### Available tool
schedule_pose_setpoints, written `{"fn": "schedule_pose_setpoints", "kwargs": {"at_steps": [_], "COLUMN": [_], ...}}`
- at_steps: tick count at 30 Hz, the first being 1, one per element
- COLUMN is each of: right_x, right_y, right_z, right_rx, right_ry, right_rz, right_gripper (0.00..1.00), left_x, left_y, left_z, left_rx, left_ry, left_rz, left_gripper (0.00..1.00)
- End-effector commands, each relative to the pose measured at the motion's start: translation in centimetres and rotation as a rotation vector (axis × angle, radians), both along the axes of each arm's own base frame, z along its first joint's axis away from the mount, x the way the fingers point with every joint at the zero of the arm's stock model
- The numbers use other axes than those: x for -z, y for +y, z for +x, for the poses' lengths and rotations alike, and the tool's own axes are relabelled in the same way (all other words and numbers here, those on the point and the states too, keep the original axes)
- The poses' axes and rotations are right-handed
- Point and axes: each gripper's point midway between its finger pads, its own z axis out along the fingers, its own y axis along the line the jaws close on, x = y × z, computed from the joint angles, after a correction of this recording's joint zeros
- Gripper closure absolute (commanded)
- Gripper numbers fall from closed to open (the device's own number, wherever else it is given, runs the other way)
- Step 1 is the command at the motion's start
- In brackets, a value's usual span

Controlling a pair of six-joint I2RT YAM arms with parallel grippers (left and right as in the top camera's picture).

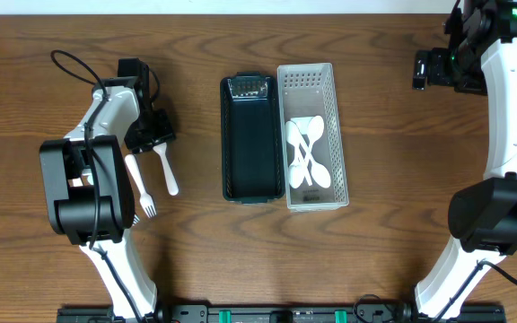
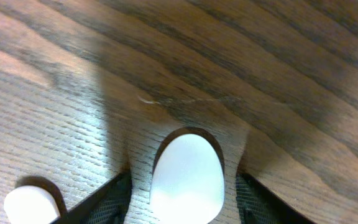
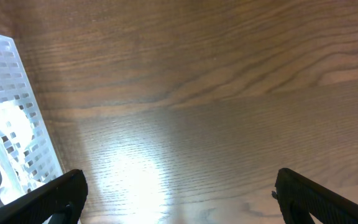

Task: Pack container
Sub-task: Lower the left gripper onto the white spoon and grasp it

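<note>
A black container (image 1: 249, 139) stands mid-table beside a white perforated basket (image 1: 311, 135) holding white spoons (image 1: 308, 157). Left of them lie a white fork (image 1: 142, 190) and another white utensil (image 1: 167, 172). My left gripper (image 1: 146, 135) is low over the fork's handle end and the other utensil's head. In the left wrist view one rounded white spoon head lies between the fingers (image 2: 104, 202) with a narrow gap on each side, and the left gripper (image 2: 182, 199) is partly open. A handle end (image 2: 31, 205) sits outside it. My right gripper (image 1: 429, 67) stands open at the far right, and the right gripper (image 3: 179, 205) holds nothing.
The basket's wall (image 3: 8, 124) shows at the left edge of the right wrist view, over bare wood. Both arm bases stand at the table's near edge, left (image 1: 83, 193) and right (image 1: 496, 215).
</note>
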Motion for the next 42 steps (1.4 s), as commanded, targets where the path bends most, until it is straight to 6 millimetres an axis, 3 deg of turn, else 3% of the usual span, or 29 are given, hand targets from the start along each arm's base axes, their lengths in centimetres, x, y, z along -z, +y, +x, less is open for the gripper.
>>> {"fn": "schedule_pose_setpoints", "kwargs": {"at_steps": [1, 34, 38, 42], "right_x": [0.5, 0.5, 0.5, 0.5], "right_y": [-0.4, -0.4, -0.4, -0.4], "right_z": [-0.1, -0.1, 0.0, 0.0], "right_rx": [-0.005, -0.005, -0.005, -0.005], "right_ry": [0.018, 0.016, 0.015, 0.015], "right_rz": [-0.012, -0.012, -0.012, -0.012], "right_gripper": [0.01, 0.01, 0.01, 0.01], "left_x": [1.3, 0.7, -0.1, -2.7], "left_y": [0.1, 0.0, 0.0, 0.0], "left_z": [-0.4, -1.3, -1.6, -1.3], "left_rx": [0.002, 0.002, 0.002, 0.008], "left_ry": [0.034, 0.063, 0.061, 0.011], "left_rz": [-0.005, -0.007, -0.006, 0.01], "left_gripper": [0.5, 0.69, 0.69, 0.69]}}
